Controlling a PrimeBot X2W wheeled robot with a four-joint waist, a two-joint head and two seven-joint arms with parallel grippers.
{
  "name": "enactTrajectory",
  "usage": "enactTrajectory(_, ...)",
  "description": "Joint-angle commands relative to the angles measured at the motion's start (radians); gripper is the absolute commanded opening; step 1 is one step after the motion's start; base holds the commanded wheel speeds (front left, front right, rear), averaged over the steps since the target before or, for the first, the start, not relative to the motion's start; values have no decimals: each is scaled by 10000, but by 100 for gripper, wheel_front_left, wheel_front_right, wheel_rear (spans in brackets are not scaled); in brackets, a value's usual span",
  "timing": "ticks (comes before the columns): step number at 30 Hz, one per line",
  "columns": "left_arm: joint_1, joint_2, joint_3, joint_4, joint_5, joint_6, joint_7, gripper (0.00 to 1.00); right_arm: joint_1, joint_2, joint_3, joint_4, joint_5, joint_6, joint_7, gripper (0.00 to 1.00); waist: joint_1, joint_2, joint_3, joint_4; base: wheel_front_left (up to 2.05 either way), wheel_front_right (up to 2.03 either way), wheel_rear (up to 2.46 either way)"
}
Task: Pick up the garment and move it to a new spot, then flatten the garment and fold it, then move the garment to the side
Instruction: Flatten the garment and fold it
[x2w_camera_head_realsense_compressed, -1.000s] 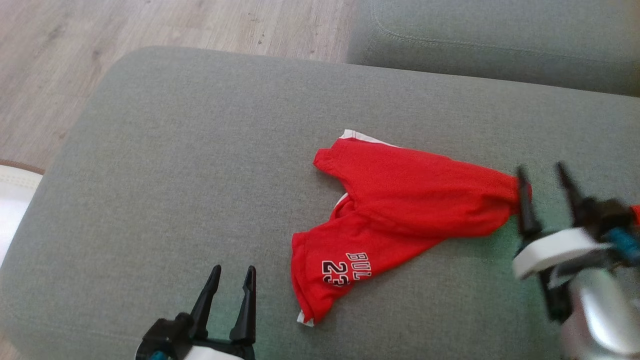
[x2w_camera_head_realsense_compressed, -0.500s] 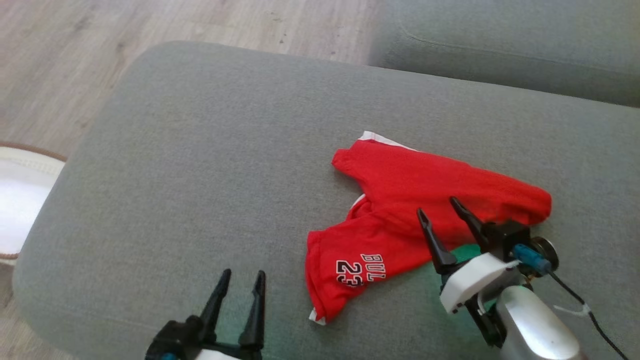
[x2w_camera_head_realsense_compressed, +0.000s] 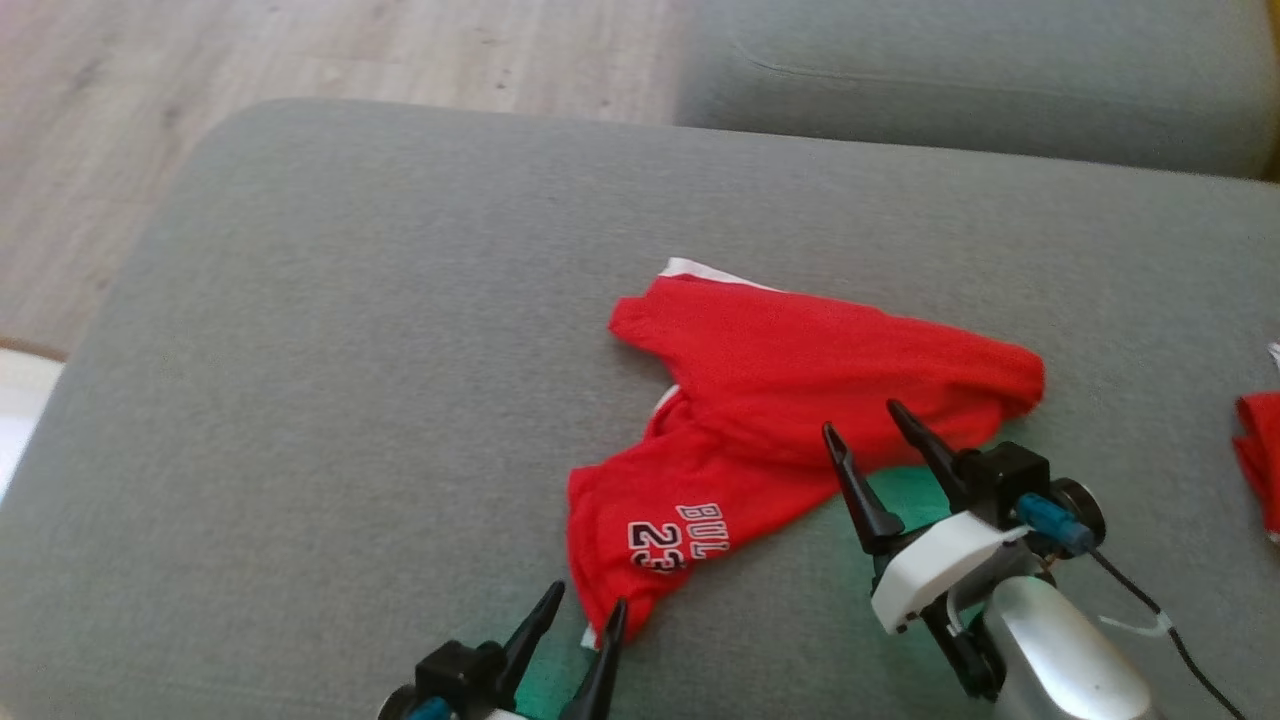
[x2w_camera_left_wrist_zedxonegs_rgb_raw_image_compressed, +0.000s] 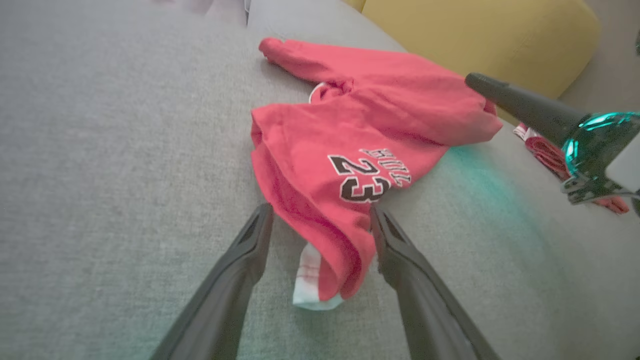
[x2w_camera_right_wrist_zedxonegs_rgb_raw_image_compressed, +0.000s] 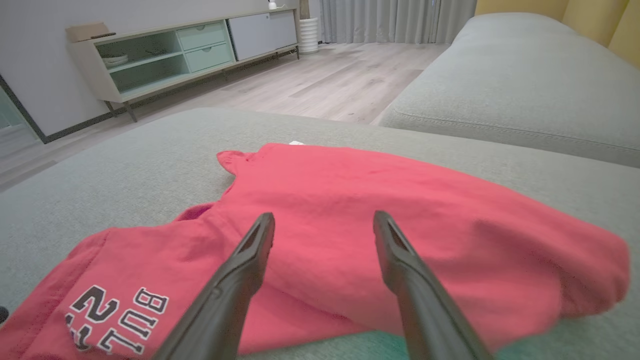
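Note:
The garment is a pair of red shorts printed "BULLS 23", lying crumpled on a grey sofa cushion. My left gripper is open at the garment's near lower corner. In the left wrist view the garment has its white-trimmed hem corner lying between the two spread fingers of the left gripper. My right gripper is open at the garment's near edge, fingers pointing over the cloth. Through the right wrist camera the right gripper hovers low over the garment, with nothing clasped.
A second red cloth piece lies at the cushion's right edge. Another grey cushion sits behind, and a yellow cushion to the right. Wooden floor lies beyond the cushion's left and far edges. A low cabinet stands against the wall.
The camera has shifted. My right gripper left the garment's right end and came to its near edge. My left gripper moved right up to the lower hem corner. Both stayed open.

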Motion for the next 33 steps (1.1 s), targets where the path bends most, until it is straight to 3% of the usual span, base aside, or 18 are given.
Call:
enactTrajectory(1, -129, -99, 190, 152, -90, 17, -68, 100, -380, -16, 131, -320, 58, 19, -133, 100, 0, 0, 88, -308, 0, 0, 0)
enactTrajectory(8, -393, -99, 208, 1039, -374, 17, -68, 100, -342, -99, -194, -597, 46, 19, -140, 100, 0, 0, 202, -785, 0, 0, 0)
enactTrajectory(17, -801, -99, -321, 765, -731, 16, -68, 98, 12, -106, -816, -802, 17, 19, -142, 100, 0, 0, 316, -1182, 0, 0, 0)
enactTrajectory(20, -1020, -99, -122, 346, -403, 16, -68, 3, 150, -100, -1054, -845, -19, 19, -142, 100, 0, 0, 332, -1285, 0, 0, 0)
enactTrajectory(24, -1168, -99, 157, -610, 183, 16, -68, 0, 338, -78, -1402, -874, -24, 19, -142, 100, 0, 0, 293, -1393, 0, 0, 0)
enactTrajectory(29, -2159, -99, -392, -1966, 722, 16, -69, 0, 575, -35, -1914, -887, -46, 19, -142, 100, 0, 0, 193, -1455, 0, 0, 0)
enactTrajectory(33, -3451, -99, -848, -3006, 520, 16, -69, 0, 755, 36, -2270, -884, -101, 19, -143, 100, 0, 0, 154, -1512, 0, 0, 0)
